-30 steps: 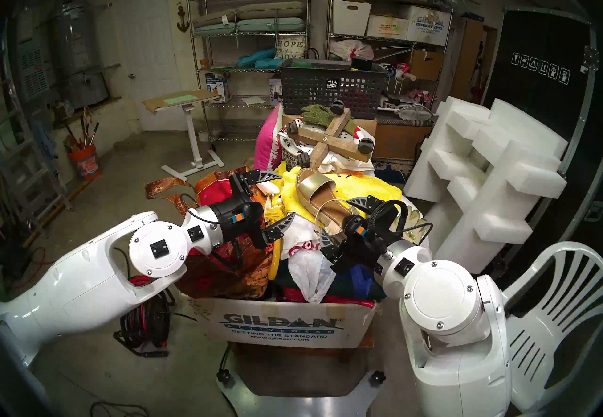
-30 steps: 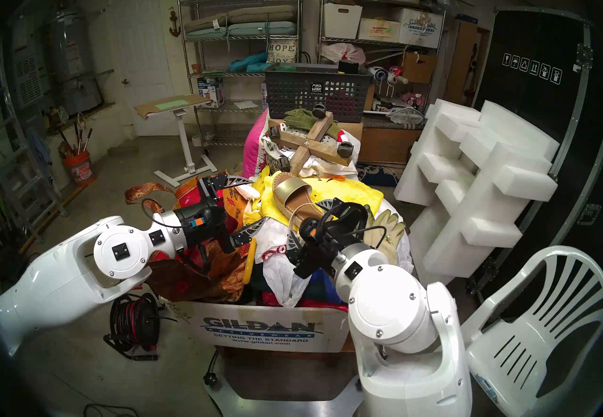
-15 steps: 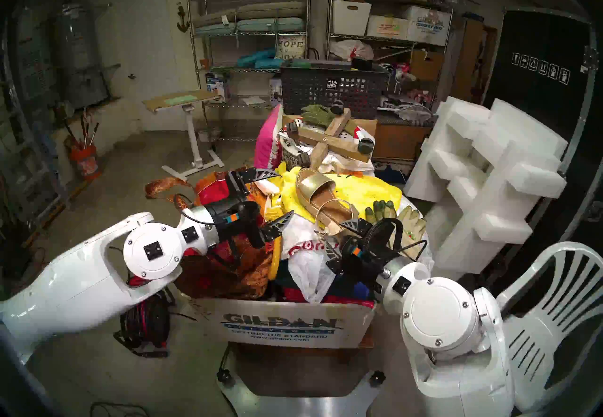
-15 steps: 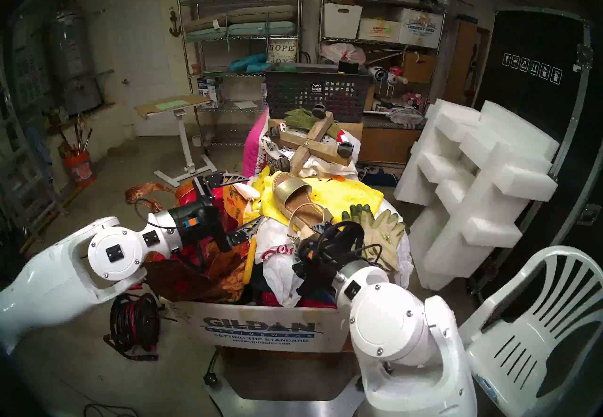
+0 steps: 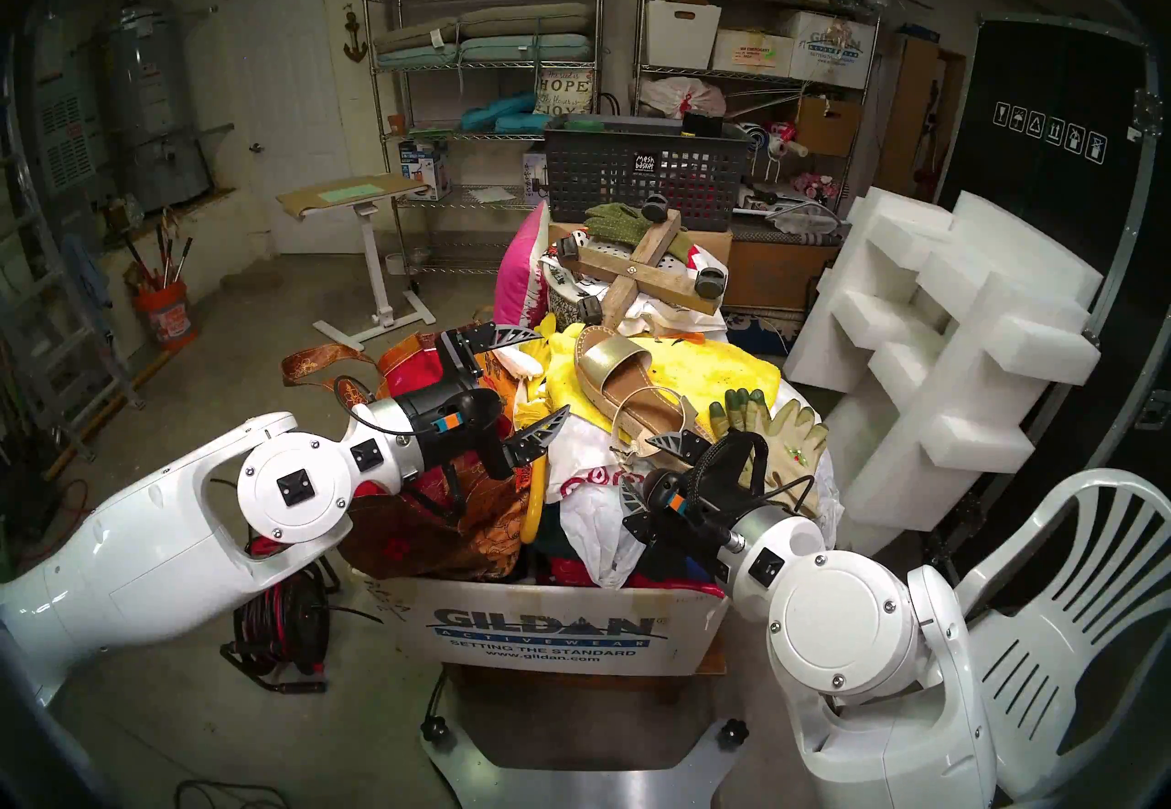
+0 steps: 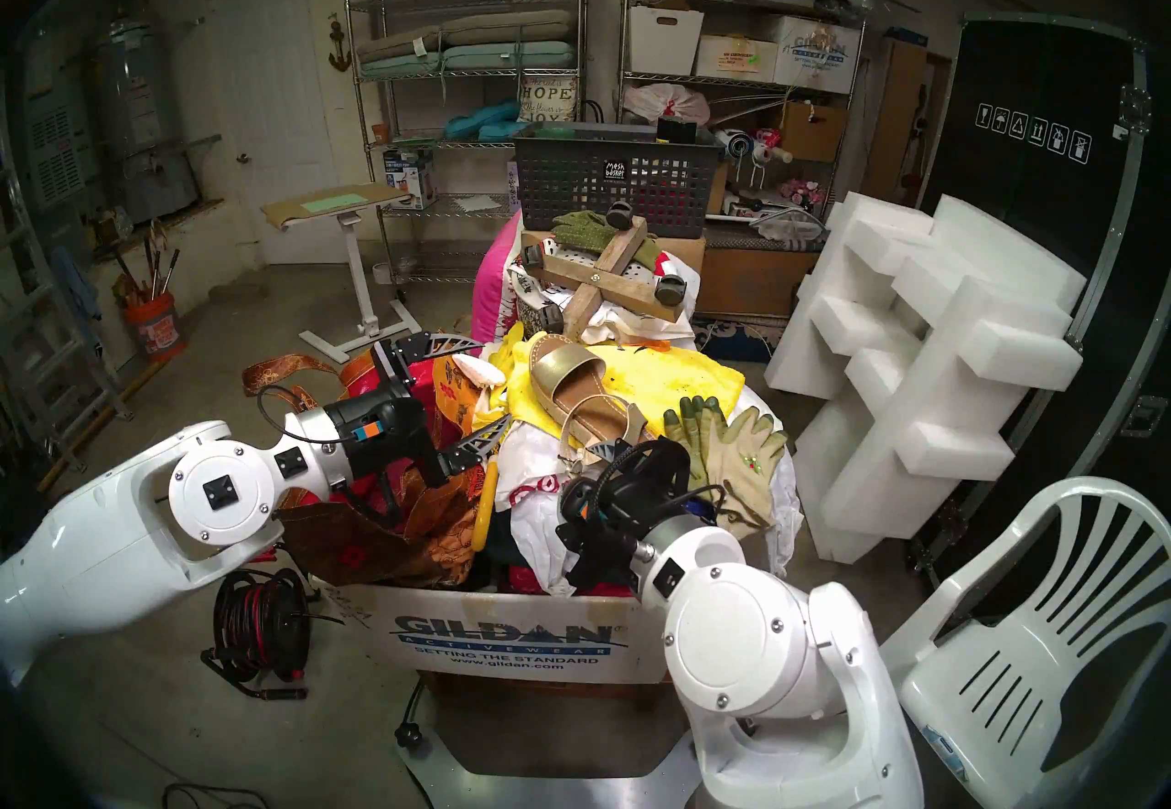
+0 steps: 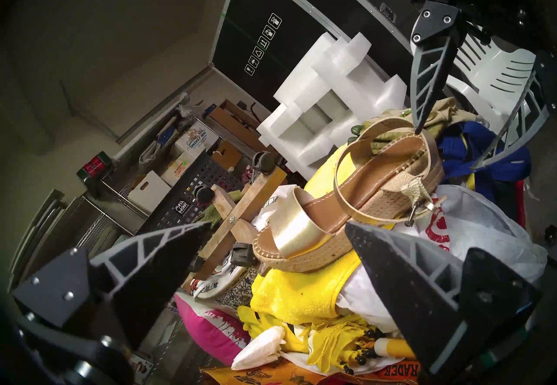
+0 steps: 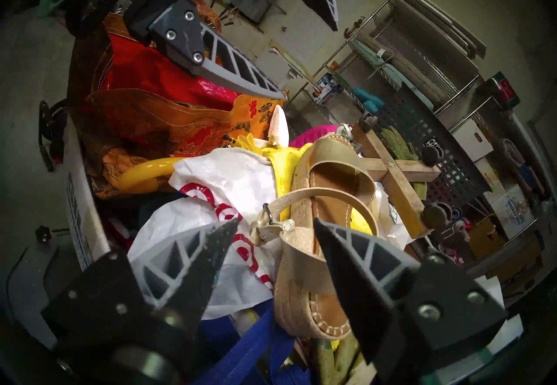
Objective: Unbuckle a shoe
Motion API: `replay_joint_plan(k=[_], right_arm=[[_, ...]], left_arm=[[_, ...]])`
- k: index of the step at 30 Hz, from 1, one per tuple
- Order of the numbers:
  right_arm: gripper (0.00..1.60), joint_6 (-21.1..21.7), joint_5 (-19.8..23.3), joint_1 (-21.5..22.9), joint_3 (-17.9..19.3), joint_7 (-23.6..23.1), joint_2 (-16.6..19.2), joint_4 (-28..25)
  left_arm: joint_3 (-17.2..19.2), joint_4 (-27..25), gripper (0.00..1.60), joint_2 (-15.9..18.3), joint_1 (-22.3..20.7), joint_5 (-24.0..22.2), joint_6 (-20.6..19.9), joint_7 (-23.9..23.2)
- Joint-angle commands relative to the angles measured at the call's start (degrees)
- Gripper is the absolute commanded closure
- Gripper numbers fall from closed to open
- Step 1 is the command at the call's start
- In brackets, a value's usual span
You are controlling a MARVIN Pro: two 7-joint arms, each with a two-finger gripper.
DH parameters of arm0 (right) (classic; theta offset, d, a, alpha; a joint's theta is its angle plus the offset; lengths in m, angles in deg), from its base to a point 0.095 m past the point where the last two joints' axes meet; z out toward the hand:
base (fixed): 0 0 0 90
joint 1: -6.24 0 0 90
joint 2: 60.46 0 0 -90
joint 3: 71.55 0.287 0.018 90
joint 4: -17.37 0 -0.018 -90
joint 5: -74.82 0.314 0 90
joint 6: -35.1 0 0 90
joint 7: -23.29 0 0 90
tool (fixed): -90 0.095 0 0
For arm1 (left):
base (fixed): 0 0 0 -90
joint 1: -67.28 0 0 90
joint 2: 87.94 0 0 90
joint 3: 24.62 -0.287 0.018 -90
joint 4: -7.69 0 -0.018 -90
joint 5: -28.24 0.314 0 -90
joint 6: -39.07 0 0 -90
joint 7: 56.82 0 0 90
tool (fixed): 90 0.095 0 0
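Note:
The shoe (image 5: pixel 624 383) is a jute-soled sandal with a gold toe band. It lies on yellow cloth on top of the heaped box, toe pointing away from me. Its thin ankle strap (image 8: pixel 319 194) loops over the heel, and the small buckle (image 8: pixel 266 214) hangs at the heel's left side. My right gripper (image 8: pixel 275 221) is open at the heel, jaws partly narrowed. One finger is over the footbed and the other over a white bag, with the buckle tab between them. My left gripper (image 5: pixel 554 374) stands wide open and empty, left of the toe band (image 7: pixel 289 233).
Tan gloves with green fingers (image 5: pixel 773 427) lie right of the heel. A wooden caster cross (image 5: pixel 640 275) and a dark mesh basket (image 5: pixel 640 174) sit behind the shoe. The Gildan box (image 5: pixel 551 630) holds the heap. White foam blocks (image 5: pixel 938 332) and a plastic chair (image 5: pixel 1064 630) stand to the right.
My right gripper drew back toward me from beside the shoe's heel to the buckle end, and its jaws narrowed. The gloves came into view. My left arm shifted slightly.

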Motion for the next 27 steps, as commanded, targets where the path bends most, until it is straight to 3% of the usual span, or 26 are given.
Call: replay_joint_plan(k=[1,6,13,23,25,26,27], right_arm=[[0.57,1.76,-4.02,2.69,-2.30,-0.33,0.18,-1.34],[0.59,3.12,-6.63,3.78,-3.99,-0.94,-0.08,-1.34],[0.50,4.67,-10.86,6.50,-5.98,-3.71,0.41,-1.34],[0.45,6.03,-12.06,8.04,-5.84,-6.28,-0.62,-0.77],[0.36,6.21,-11.87,7.96,-5.49,-6.90,-0.56,-1.34],[0.09,6.42,-11.30,7.76,-5.05,-7.34,-0.76,-1.34],[0.00,6.50,-11.36,7.84,-5.04,-7.50,-0.77,-1.34]], left_arm=[[0.59,-0.74,0.00,0.06,0.14,0.08,0.21,1.24],[0.52,-0.73,0.00,0.19,0.25,-0.06,0.19,1.47],[0.08,-0.24,0.00,-0.19,-0.12,0.17,0.31,1.41],[0.28,-0.30,0.00,0.21,-0.41,0.05,0.44,1.42],[0.57,-0.78,0.00,0.70,-0.33,-0.12,0.47,1.47],[0.68,-1.05,0.00,0.94,-0.29,-0.01,0.42,1.56],[0.68,-1.05,0.00,0.95,-0.29,-0.01,0.42,1.57]])
